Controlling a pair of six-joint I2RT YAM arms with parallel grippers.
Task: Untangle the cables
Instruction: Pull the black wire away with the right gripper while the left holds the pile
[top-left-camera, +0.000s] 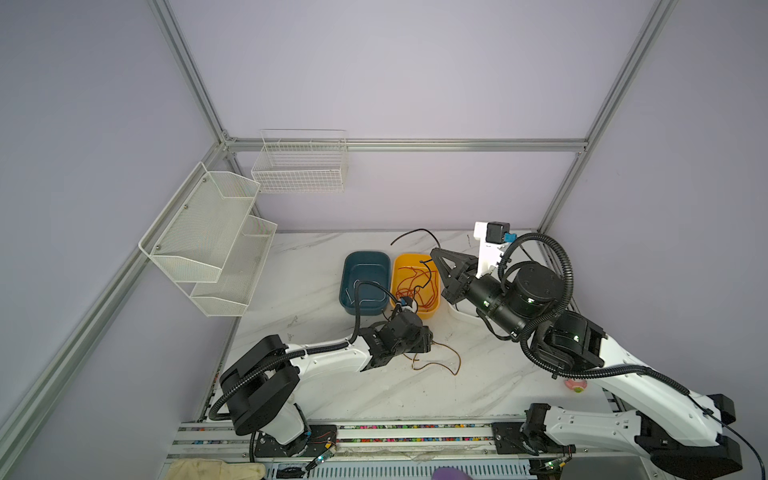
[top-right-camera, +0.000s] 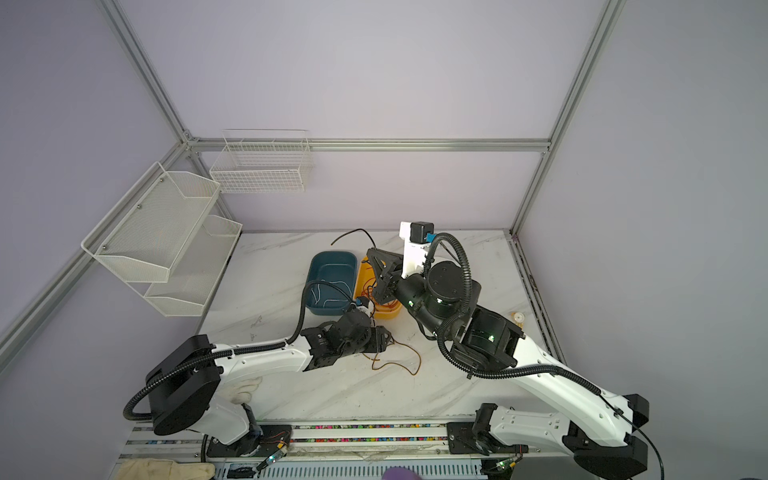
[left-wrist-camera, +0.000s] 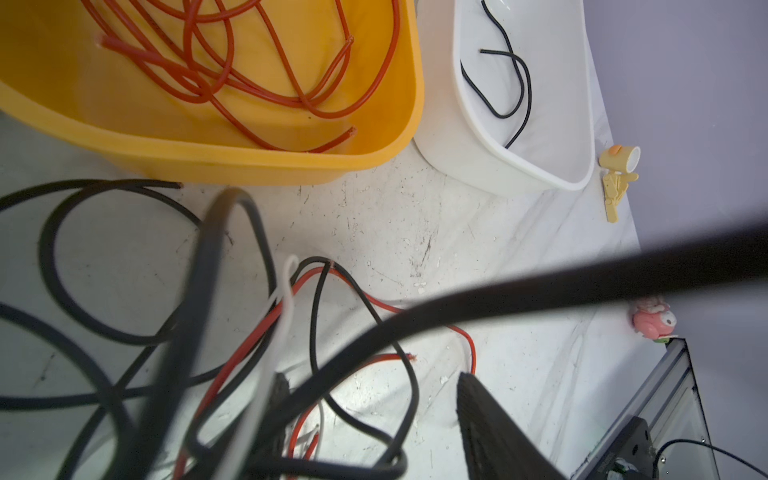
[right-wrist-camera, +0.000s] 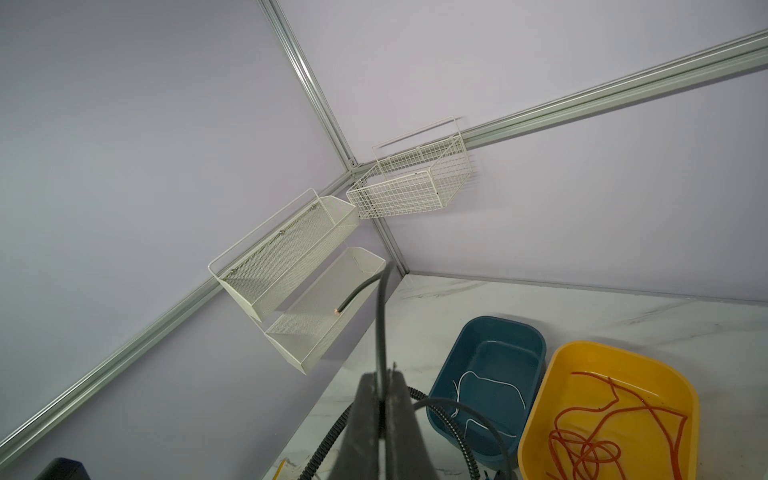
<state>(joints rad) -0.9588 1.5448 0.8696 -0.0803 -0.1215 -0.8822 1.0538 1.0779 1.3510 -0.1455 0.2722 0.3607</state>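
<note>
right wrist: black cable (right-wrist-camera: 379, 332) juts straight beyond pinching end effector (right-wrist-camera: 380, 380).

No legible text, label, brand, number or sign on anything in view

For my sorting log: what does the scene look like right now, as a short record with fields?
right gripper: shut on black cable
left gripper: open over tangle on table
blue bin: white cable
yellow bin: red cables
white bin: loose black cable
</note>
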